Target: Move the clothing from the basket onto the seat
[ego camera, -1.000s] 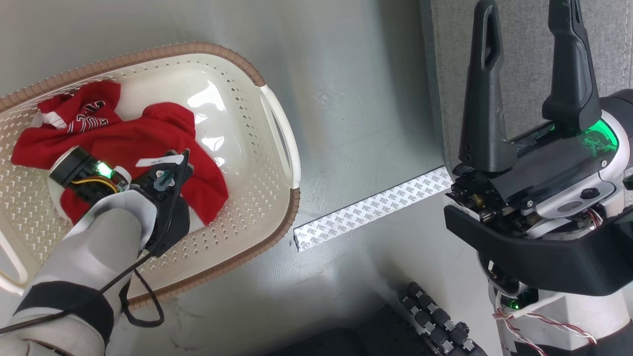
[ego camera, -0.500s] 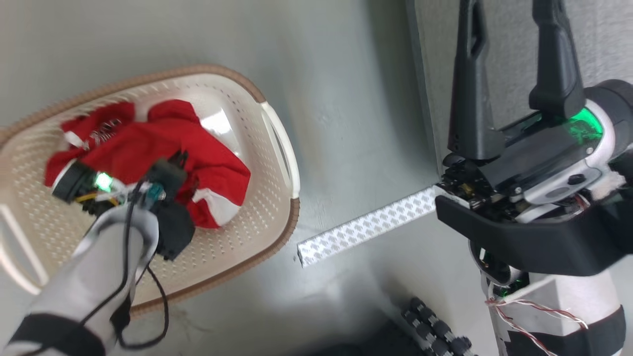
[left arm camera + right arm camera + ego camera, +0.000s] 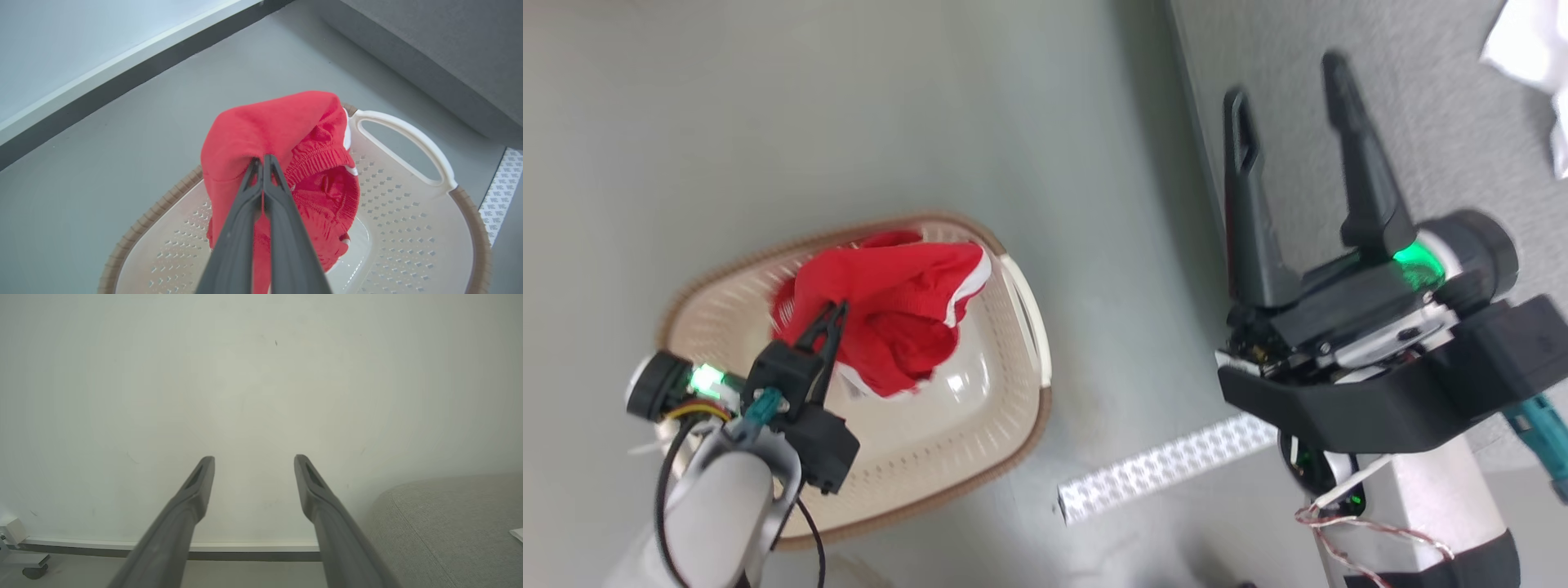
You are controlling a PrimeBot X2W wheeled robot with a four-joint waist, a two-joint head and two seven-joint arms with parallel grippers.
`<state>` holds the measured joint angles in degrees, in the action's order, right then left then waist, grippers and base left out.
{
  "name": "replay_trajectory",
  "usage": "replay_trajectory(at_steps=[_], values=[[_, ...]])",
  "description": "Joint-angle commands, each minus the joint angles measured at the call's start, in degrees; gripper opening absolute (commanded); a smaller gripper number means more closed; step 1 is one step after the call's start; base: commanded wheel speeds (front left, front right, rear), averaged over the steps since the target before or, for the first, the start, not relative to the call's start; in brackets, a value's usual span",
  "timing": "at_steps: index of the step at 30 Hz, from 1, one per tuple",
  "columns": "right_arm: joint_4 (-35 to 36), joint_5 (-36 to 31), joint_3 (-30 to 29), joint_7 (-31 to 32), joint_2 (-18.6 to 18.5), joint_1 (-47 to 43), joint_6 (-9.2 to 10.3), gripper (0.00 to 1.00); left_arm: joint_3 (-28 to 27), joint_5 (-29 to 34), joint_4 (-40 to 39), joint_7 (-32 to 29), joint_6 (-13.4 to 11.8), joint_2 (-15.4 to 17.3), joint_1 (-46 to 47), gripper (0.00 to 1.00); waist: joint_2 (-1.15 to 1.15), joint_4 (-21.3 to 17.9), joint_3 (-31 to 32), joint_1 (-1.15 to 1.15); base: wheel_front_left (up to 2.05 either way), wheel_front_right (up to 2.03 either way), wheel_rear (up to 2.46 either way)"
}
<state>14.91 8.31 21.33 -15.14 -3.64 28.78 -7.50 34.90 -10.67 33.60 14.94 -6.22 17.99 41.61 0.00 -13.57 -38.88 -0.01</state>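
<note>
The red clothing (image 3: 890, 302) with white trim hangs bunched from my left gripper (image 3: 837, 309), which is shut on a fold of it above the cream basket (image 3: 1005, 425). In the left wrist view the closed fingertips (image 3: 261, 159) pinch the top of the clothing (image 3: 286, 122), and its elastic waistband droops over the basket (image 3: 408, 237) floor. My right gripper (image 3: 1286, 82) stands open and empty over the grey seat (image 3: 1421, 147). The right wrist view has that gripper (image 3: 253, 461) facing a pale wall, with the seat (image 3: 449, 526) at the lower right.
A patterned white tape strip (image 3: 1160, 469) lies on the grey floor between the basket and the seat. Something white (image 3: 1531, 49) rests on the seat at the far right. A wall with a dark baseboard (image 3: 122, 85) runs beyond the basket.
My left gripper has risen out of the basket with the red clothing pinched in it. The head camera has shifted, so the basket looks smaller. The right gripper stays open.
</note>
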Motion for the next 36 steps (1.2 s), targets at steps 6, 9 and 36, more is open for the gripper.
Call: replay_trajectory(at_steps=[6, 9, 36], values=[[-2.75, 1.13, 0.52, -0.04, -1.6, -5.34, 0.02, 1.0, -4.77, 0.73, -9.24, 0.32, -2.01, 0.16, -8.2, 0.0, 0.0, 4.42, 15.01, 0.01, 0.0, 0.0, 0.0], [-3.99, 1.59, 1.13, -0.04, -2.14, -7.44, 0.02, 1.0, -6.79, 1.06, -13.07, 0.32, -2.49, -0.2, -10.88, 0.0, 0.0, 4.94, 18.41, 0.01, 0.0, 0.0, 0.0], [-11.87, 7.13, 9.46, -0.04, -5.63, -18.94, 0.02, 1.0, -14.46, 5.62, -30.83, 0.33, -0.69, -0.14, -19.13, 0.0, 0.0, 2.75, 37.2, 0.01, 0.0, 0.0, 0.0]])
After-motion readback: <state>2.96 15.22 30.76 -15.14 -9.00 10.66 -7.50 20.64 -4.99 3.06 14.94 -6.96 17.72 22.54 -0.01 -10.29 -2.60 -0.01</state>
